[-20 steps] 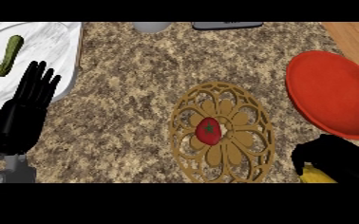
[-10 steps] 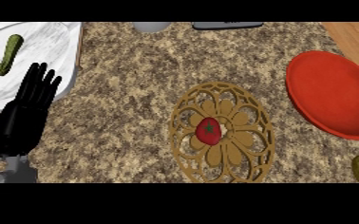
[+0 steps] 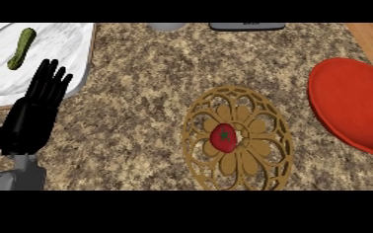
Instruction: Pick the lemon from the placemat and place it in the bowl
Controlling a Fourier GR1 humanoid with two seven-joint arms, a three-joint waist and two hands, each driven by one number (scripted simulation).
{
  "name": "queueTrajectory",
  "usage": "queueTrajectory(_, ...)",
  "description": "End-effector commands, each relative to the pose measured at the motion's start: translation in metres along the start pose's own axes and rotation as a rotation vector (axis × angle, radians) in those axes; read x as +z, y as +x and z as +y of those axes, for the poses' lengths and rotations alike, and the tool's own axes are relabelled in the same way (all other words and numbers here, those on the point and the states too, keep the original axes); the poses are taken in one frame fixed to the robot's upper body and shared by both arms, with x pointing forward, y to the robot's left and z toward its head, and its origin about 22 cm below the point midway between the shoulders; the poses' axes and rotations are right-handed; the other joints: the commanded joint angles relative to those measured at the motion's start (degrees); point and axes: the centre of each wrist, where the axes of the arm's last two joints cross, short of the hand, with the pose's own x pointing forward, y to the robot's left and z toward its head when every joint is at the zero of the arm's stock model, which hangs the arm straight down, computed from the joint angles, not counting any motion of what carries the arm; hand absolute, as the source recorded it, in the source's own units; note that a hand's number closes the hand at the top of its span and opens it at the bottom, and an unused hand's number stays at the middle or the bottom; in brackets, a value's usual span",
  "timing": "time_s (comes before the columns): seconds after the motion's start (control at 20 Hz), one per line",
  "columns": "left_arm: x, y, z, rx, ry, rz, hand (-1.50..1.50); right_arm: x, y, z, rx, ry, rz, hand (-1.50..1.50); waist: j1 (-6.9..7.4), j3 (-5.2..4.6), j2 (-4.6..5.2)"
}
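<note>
Placemat (image 3: 237, 138) gold, filigree, holding small red fruit (image 3: 224, 137); left hand (image 3: 33, 116) fingers spread, resting.

— What's on the counter (image 3: 146, 103)?
— A gold placemat (image 3: 237, 138) with a red fruit (image 3: 224, 137) at its middle, and a red bowl (image 3: 342, 103) at the right edge.
— Hands?
— The left hand (image 3: 36, 111) rests open, fingers up.

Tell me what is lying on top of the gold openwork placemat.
A small red fruit with a dark green spot lies at the centre of the placemat. Granite counter shows through the mat's holes; what lies beneath the fruit is covered. No lemon shows there.
</note>
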Motion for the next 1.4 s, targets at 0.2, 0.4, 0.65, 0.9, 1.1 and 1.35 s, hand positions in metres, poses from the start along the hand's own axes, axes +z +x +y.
queueTrajectory(0.2,-0.004,0.006,-0.008,-0.002,-0.037,0.01,0.0,-0.035,-0.049,-0.017,-0.098,-0.087,0.117,1.5,2.16,0.08,0.38)
queueTrajectory(0.4,-0.01,-0.006,0.001,0.001,-0.043,-0.008,0.0,-0.068,-0.068,-0.008,-0.156,-0.11,0.114,1.5,2.58,0.07,0.56)
queueTrajectory(0.65,-0.019,-0.004,-0.013,-0.011,-0.035,-0.003,0.0,-0.104,-0.086,0.019,-0.186,-0.099,0.109,1.5,2.36,0.08,0.48)
queueTrajectory(0.9,-0.01,0.0,-0.019,0.003,-0.057,0.007,0.0,-0.144,-0.092,0.044,-0.128,-0.022,0.146,1.5,3.21,0.1,0.64)
queueTrajectory(1.1,-0.015,0.003,-0.036,0.017,-0.096,-0.014,0.0,-0.146,-0.103,0.076,-0.053,0.14,0.203,1.5,4.3,0.16,1.07)
queueTrajectory(1.35,-0.016,0.002,-0.011,0.001,-0.075,0.003,0.0,-0.178,-0.094,0.111,-0.233,0.236,0.3,-1.5,4.87,0.17,1.26)
